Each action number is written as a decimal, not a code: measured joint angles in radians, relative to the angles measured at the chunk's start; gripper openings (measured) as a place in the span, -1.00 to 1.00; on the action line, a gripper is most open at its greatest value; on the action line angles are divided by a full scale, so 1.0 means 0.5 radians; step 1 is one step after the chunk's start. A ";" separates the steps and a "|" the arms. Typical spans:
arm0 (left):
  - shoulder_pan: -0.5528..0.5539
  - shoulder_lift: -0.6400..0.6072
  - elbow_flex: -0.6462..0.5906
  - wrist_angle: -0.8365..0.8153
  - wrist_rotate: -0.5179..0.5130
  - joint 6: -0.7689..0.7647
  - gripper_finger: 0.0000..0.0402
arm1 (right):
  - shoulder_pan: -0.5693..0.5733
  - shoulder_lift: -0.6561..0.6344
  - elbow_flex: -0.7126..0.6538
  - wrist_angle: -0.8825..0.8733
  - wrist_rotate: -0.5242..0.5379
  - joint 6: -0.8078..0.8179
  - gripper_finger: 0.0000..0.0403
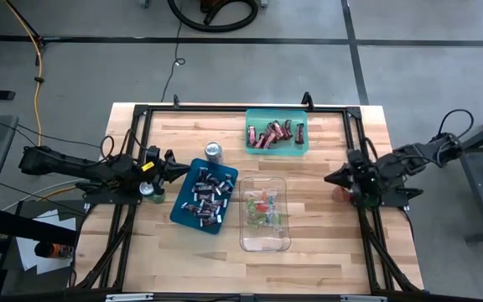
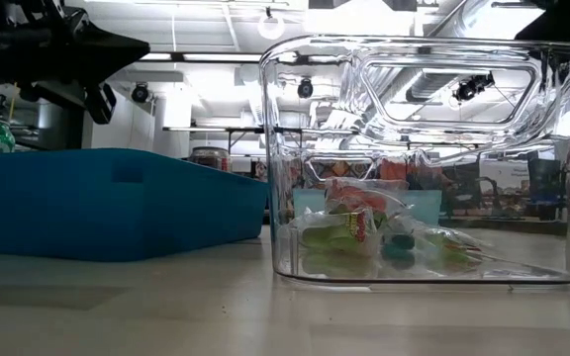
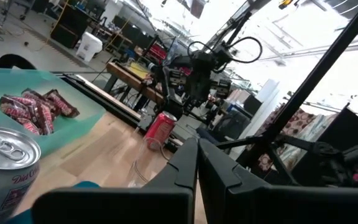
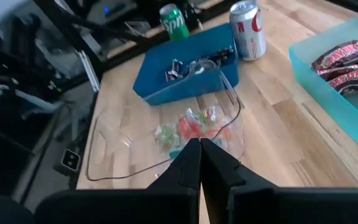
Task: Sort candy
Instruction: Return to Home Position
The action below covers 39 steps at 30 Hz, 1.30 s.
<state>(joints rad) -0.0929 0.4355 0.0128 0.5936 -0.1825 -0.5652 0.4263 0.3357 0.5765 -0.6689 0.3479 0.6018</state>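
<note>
Centre frame, light, crinkly candy (image 1: 262, 210) lies in the clear bin (image 1: 243, 242); I'd pinch each piece across its middle. Left gripper (image 1: 177, 165) and right gripper (image 1: 329, 178) flank it, closed, empty.

Grey concrete floor (image 1: 250, 71) with dark seam lines surrounds the pale wooden table (image 1: 325, 260). A yellow cable (image 1: 36, 92) runs down the upper left. In the low view, a bright white ceiling (image 2: 216, 25) spans the top.

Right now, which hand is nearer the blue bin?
Left. The left hand is close beside the blue bin; the right hand is across the table, beyond the clear bin.
</note>
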 joint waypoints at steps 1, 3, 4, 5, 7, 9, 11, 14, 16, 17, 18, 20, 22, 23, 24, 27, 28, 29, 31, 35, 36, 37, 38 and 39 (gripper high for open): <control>0.000 0.000 0.000 0.000 0.000 0.000 -1.00 | 0.000 -0.066 -0.026 0.000 0.000 -0.009 -1.00; 0.000 0.000 0.000 0.000 0.000 0.000 -1.00 | 0.000 -0.180 -0.064 0.006 0.037 -0.067 -1.00; 0.000 0.000 0.000 0.000 0.000 0.000 -1.00 | 0.000 -0.234 -0.078 0.012 0.067 -0.105 -1.00; -0.001 0.000 0.000 0.000 0.000 0.000 -1.00 | 0.000 -0.280 -0.088 0.015 0.116 -0.143 -1.00; 0.000 0.000 0.000 0.000 0.000 0.000 -1.00 | -0.002 -0.366 -0.100 0.019 0.238 -0.214 -1.00; 0.000 0.000 0.000 0.000 0.000 0.000 -1.00 | -0.002 -0.439 -0.102 0.014 0.342 -0.275 -1.00; 0.000 0.000 0.000 0.000 0.000 0.000 -1.00 | -0.002 -0.508 -0.102 0.014 0.402 -0.337 -1.00; 0.000 0.000 0.001 0.000 0.000 0.000 -1.00 | -0.002 -0.609 -0.102 0.003 0.466 -0.400 -1.00; -0.001 0.000 0.001 0.000 0.000 0.000 -1.00 | -0.002 -0.666 -0.102 -0.021 0.520 -0.419 -1.00; 0.000 0.000 0.001 0.000 0.001 0.000 -1.00 | -0.002 -0.667 -0.101 -0.031 0.556 -0.421 -1.00; -0.001 0.000 0.001 0.000 0.000 0.000 -1.00 | -0.002 -0.666 -0.102 -0.047 0.588 -0.421 -1.00; 0.000 0.001 0.001 -0.001 0.000 0.000 -1.00 | -0.002 -0.656 -0.109 -0.040 0.631 -0.434 -1.00; 0.000 0.001 0.002 -0.009 0.001 0.001 -1.00 | -0.002 -0.644 -0.159 0.069 0.658 -0.509 -1.00; 0.000 0.002 0.002 -0.009 0.001 0.001 -1.00 | -0.002 -0.644 -0.207 0.148 0.665 -0.557 -1.00; 0.000 0.002 0.002 -0.014 0.001 0.001 -1.00 | -0.002 -0.646 -0.266 0.270 0.667 -0.608 -1.00; -0.001 0.002 0.002 -0.019 -0.002 0.001 -1.00 | -0.002 -0.647 -0.487 0.611 0.666 -0.757 -1.00; 0.000 0.002 0.002 -0.027 -0.002 0.001 -1.00 | -0.002 -0.647 -0.557 0.665 0.666 -0.772 -1.00; 0.000 0.002 0.002 -0.030 -0.004 0.001 -1.00 | -0.002 -0.650 -0.615 0.695 0.666 -0.770 -1.00; 0.000 0.002 0.002 -0.041 -0.005 0.001 -1.00 | -0.002 -0.665 -0.697 0.707 0.676 -0.688 -1.00; 0.000 0.002 0.002 -0.050 -0.005 0.001 -1.00 | -0.002 -0.666 -0.773 0.733 0.655 -0.584 -1.00; 0.000 0.002 0.002 -0.054 -0.005 0.001 -1.00 | -0.002 -0.666 -0.789 0.783 0.646 -0.613 -1.00; 0.000 0.002 0.002 -0.056 -0.005 0.001 -1.00 | -0.002 -0.666 -0.805 0.830 0.644 -0.655 -1.00; 0.000 0.002 0.002 -0.059 -0.005 0.001 -1.00 | -0.002 -0.666 -0.825 0.881 0.632 -0.698 -1.00; -0.001 0.002 0.002 -0.059 -0.005 0.001 -1.00 | -0.008 -0.666 -0.849 0.934 0.601 -0.743 -1.00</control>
<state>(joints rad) -0.0932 0.4366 0.0135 0.5640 -0.1852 -0.5648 0.4222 0.0029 0.1522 -0.2020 0.6482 0.2305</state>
